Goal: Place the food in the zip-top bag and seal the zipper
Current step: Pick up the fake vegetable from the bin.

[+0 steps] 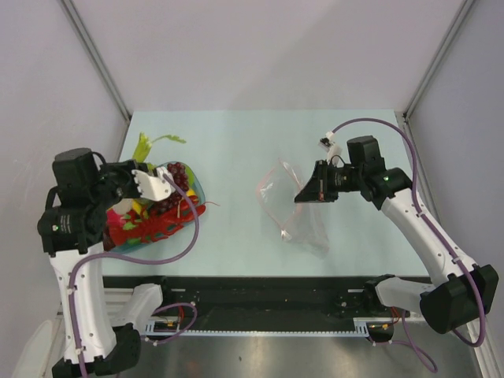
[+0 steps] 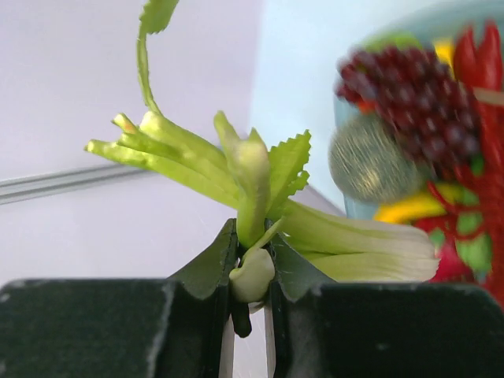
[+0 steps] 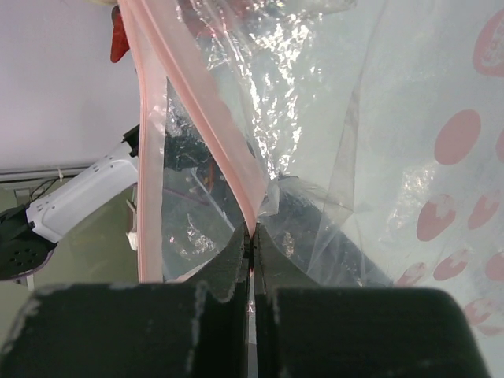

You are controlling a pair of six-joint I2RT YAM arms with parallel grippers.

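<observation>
My left gripper (image 1: 144,167) is shut on the leafy upper part of the pale green celery stalk (image 1: 145,146), held just left of the dish; in the left wrist view the jaws (image 2: 252,268) pinch its upper stalks and the leaves (image 2: 236,169) fan upward. The other food lies in the dish: dark red grapes (image 1: 179,175) (image 2: 409,94), red lobster (image 1: 153,226), a yellow piece (image 1: 138,209). My right gripper (image 1: 302,194) (image 3: 252,232) is shut on the pink zipper (image 3: 209,118) of the clear zip-top bag (image 1: 298,213) (image 3: 339,94), holding its mouth lifted and open toward the left.
The translucent blue-green dish (image 1: 196,186) sits at the table's left front, its rim (image 2: 429,17) right of the celery in the left wrist view. A blurred round grey-green item (image 2: 366,161) lies at its edge. Grey walls stand on both sides.
</observation>
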